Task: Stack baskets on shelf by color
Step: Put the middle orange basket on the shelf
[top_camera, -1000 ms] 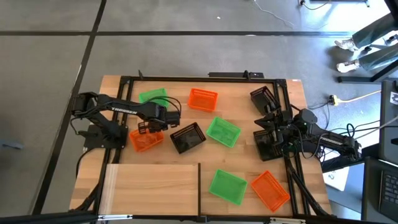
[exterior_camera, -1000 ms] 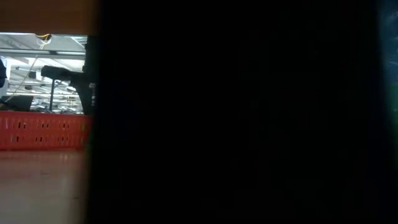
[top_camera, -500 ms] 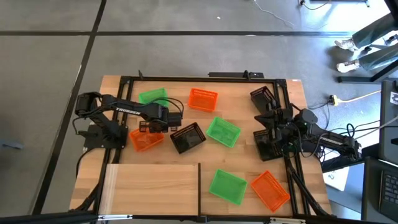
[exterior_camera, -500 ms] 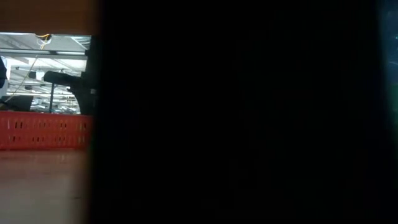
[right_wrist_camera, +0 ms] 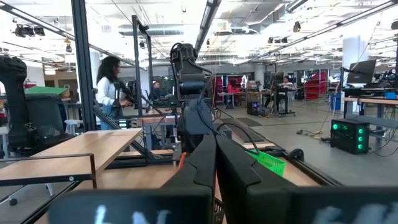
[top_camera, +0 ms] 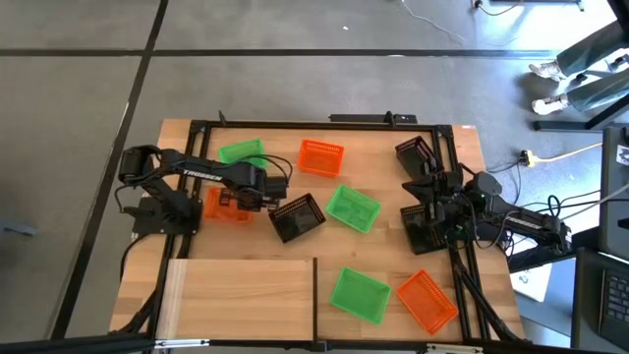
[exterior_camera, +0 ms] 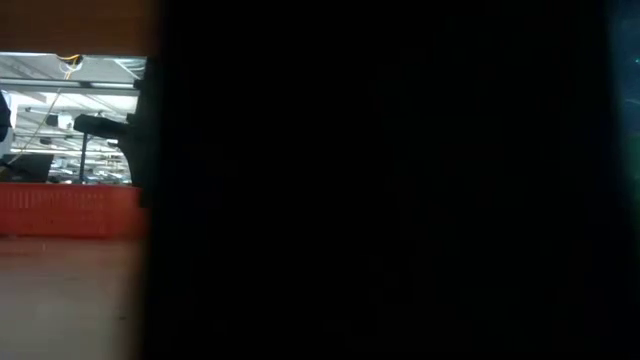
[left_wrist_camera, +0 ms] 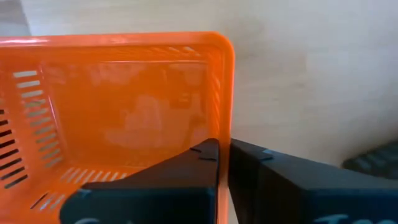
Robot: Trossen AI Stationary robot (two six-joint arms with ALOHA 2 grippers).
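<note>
My left gripper [top_camera: 248, 199] points down, shut on an orange basket [top_camera: 222, 205] at the table's left; the low view shows that basket [exterior_camera: 65, 208] at its left edge. Other baskets lie loose: green [top_camera: 243, 152], orange [top_camera: 320, 156], black [top_camera: 296, 217], green [top_camera: 352, 207], green [top_camera: 359, 294], orange [top_camera: 427, 301]. The pale shelf board [top_camera: 241, 293] lies at the near edge. My right gripper [right_wrist_camera: 216, 143] waits shut at the table's right [top_camera: 430, 189]. My left gripper holds the orange basket by its right-hand wall [left_wrist_camera: 225, 106], not far from a corner. One finger [left_wrist_camera: 198, 163] is inside the basket and the other [left_wrist_camera: 255, 163] outside. The fingers come from above, pointing down. The basket stays upright, open side up.
Black baskets [top_camera: 415, 153] stand by the right arm at the table's right. A black metal frame [top_camera: 324, 125] runs around the table. A dark thing [exterior_camera: 380, 180] close to the low camera blocks most of that view. People show in the room beyond [right_wrist_camera: 109, 87].
My left gripper has rolled about its downward line and shut on the orange basket's wall. The basket has turned squarer to the table's edges and slid a little toward the far edge.
</note>
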